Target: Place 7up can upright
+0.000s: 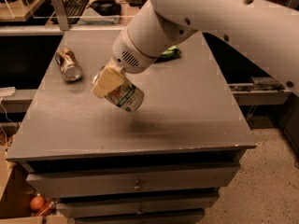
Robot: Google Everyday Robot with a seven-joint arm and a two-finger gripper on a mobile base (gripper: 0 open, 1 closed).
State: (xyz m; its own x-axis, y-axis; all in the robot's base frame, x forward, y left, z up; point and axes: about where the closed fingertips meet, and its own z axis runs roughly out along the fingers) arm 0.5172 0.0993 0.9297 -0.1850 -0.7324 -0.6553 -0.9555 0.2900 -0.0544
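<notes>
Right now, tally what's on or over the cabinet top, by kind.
Soda cans: 2 (7up can held tilted in the hand over the cabinet top; brown-and-silver can lying at the far left)
Packets: 1 (green packet at the far side)
Total: 3

Dim, warm indoor light; white arm [224, 17] brightest; claw [113, 87] holds 7up can [127, 96] over tabletop [196, 106], soft shadow beneath.
</notes>
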